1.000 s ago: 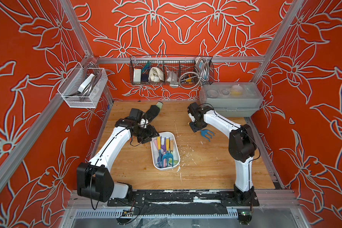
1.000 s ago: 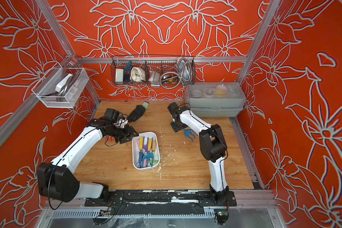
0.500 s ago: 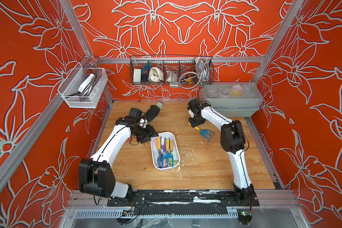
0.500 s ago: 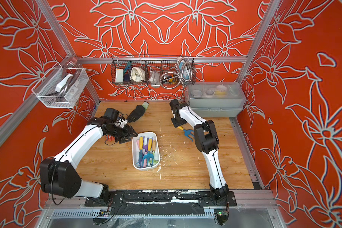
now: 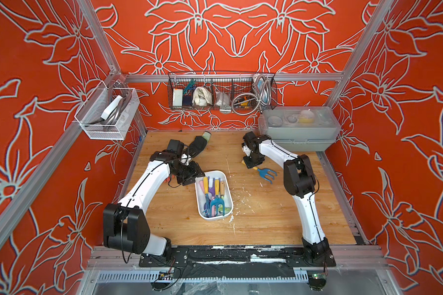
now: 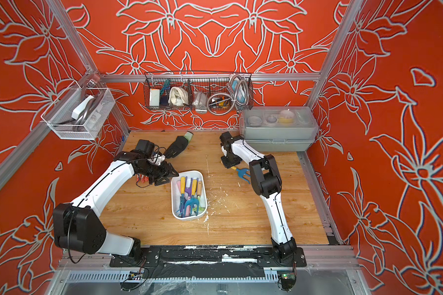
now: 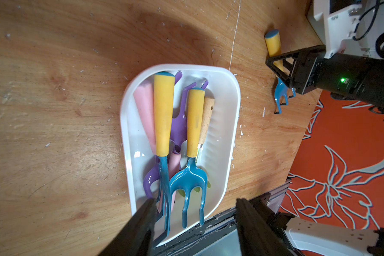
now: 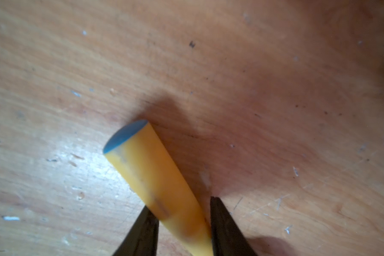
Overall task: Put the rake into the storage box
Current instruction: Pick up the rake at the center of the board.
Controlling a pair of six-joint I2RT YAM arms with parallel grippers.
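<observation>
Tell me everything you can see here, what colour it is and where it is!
rake: one, blue head, yellow handle, lying on the table
storage box: one, white, mid-table
tools: several, yellow-and-blue, purple, pink, one wood-handled, inside the storage box
glove: one, dark, back of the table
case: one, grey with clear lid, back right corner
black basket: one, wire, back wall
white basket: one, mesh, left wall
table: one, wooden
left gripper: one, black, open, by the storage box's back corner
right gripper: one, black, closing on the rake's handle
</observation>
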